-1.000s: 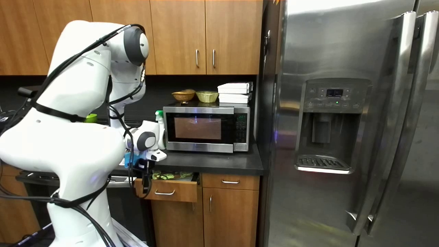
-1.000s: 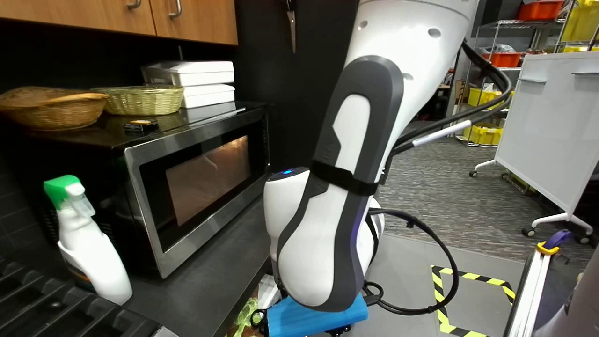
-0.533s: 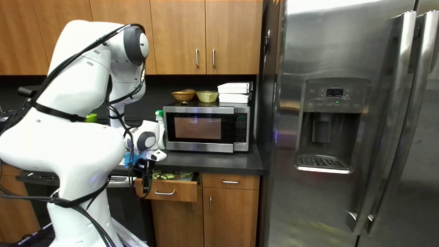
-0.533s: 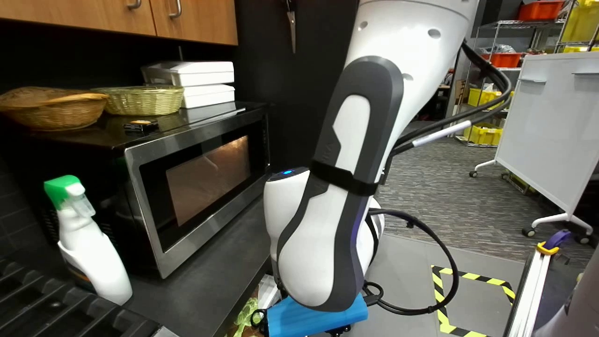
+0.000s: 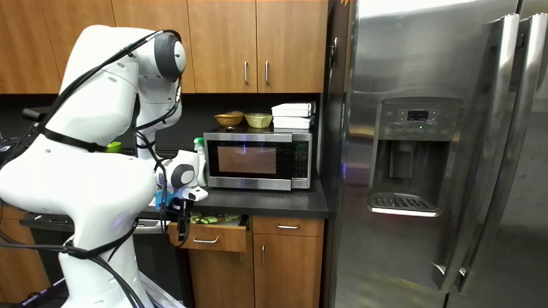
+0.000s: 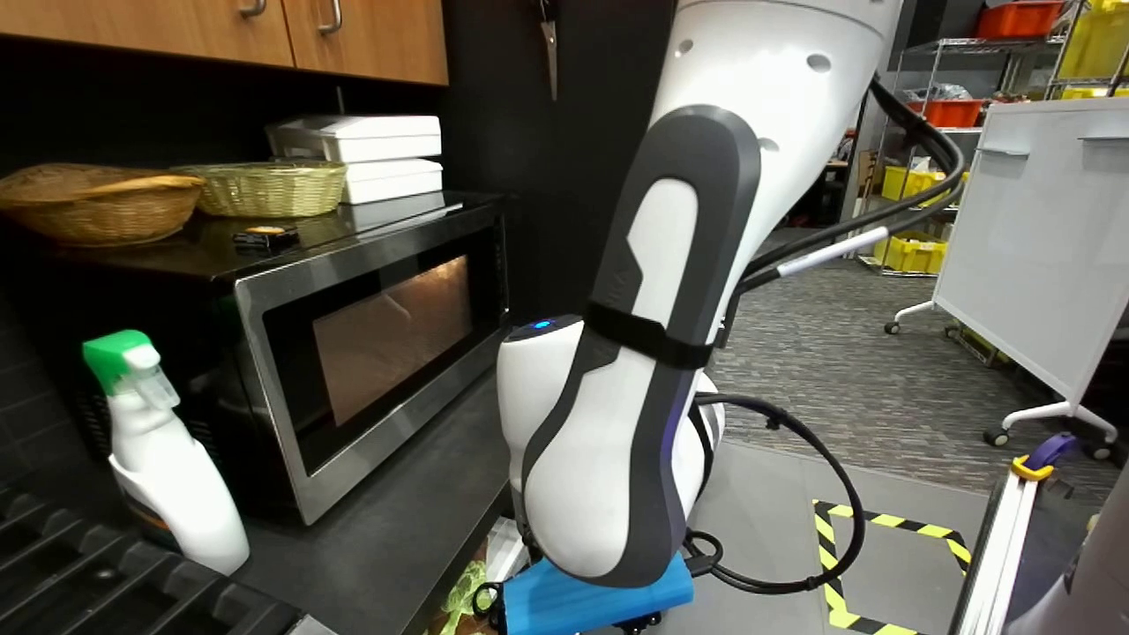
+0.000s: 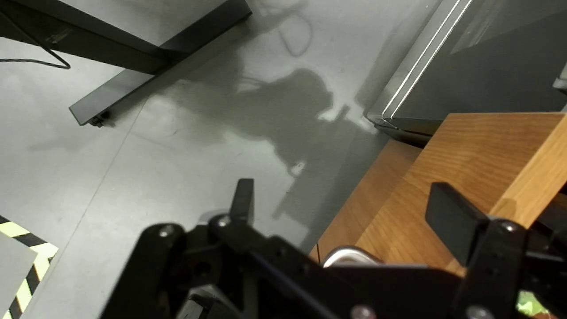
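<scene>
1. In the wrist view, the one pincer (image 7: 347,210) is spread wide, its two fingers well apart, toward seven and four o'clock, with nothing held between them. The drawer (image 7: 533,173) lies at three o'clock, its wooden rim near the four o'clock finger; whether they touch, I cannot tell. One metal handle (image 7: 347,252) shows in part at five o'clock. Judging from this, the drawer is already pulled out, while a grip on it or on anything inside is not made.

2. In an exterior view, the drawer sits at seven o'clock, beneath the dark table (image 5: 257,200), partly out, with green contents (image 5: 209,219) too small to count. The pincer hangs at the drawer's ten o'clock. One closed drawer (image 5: 274,225) adjoins at its three o'clock; one refrigerator (image 5: 466,158) stands at the view's three o'clock.

3. In an exterior view, the arm (image 6: 609,467) and a blue cover (image 6: 600,598) leave the pincer's fingers unseen; some green contents show between six and seven o'clock. Counted here: one spray bottle (image 6: 181,485) at eight, one microwave (image 6: 388,348) at nine, two baskets (image 6: 115,212) and two stacked white boxes (image 6: 394,179) near ten.
</scene>
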